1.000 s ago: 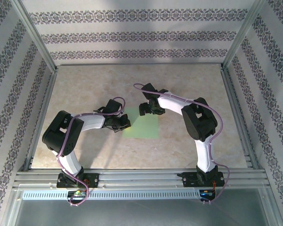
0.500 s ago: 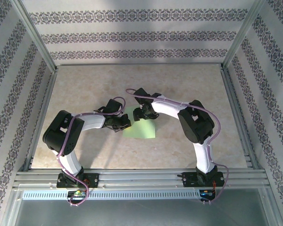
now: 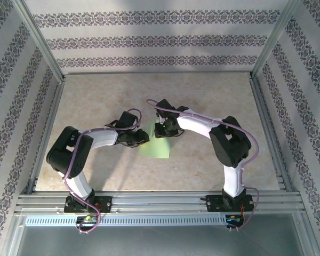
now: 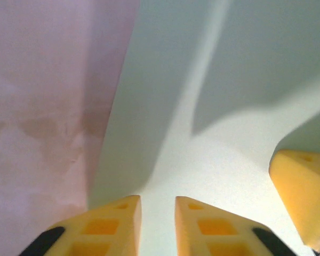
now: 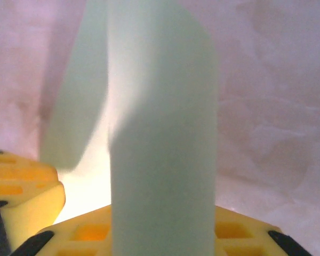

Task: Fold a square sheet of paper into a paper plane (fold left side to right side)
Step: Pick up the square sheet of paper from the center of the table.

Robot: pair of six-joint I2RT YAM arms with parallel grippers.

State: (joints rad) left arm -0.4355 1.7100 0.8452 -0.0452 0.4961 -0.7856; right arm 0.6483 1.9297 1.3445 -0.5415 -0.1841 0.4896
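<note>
The square sheet of paper [image 3: 156, 148] is pale green and lies mid-table, its right part lifted and curled over toward the left. In the right wrist view a raised strip of the paper [image 5: 162, 160] stands across my right gripper [image 5: 162, 234] and hides the gap between its yellow fingers [image 5: 245, 234]. My right gripper [image 3: 162, 131] sits at the sheet's right edge. My left gripper [image 3: 142, 140] rests at the sheet's left edge. Its yellow fingertips [image 4: 114, 226] stand a narrow gap apart over the flat paper [image 4: 213, 133], nothing between them. No paper plane is formed.
The marble-look tabletop [image 3: 96, 101] spreads around the sheet, fenced by aluminium rails [image 3: 160, 200] in front and patterned walls [image 3: 160, 40] behind and at the sides. A right-gripper finger [image 4: 304, 194] shows close beside my left gripper.
The right gripper has carried the sheet's right part leftward, so the green patch looks narrower from above. The left gripper's jaws have parted slightly; its arm has stayed in place.
</note>
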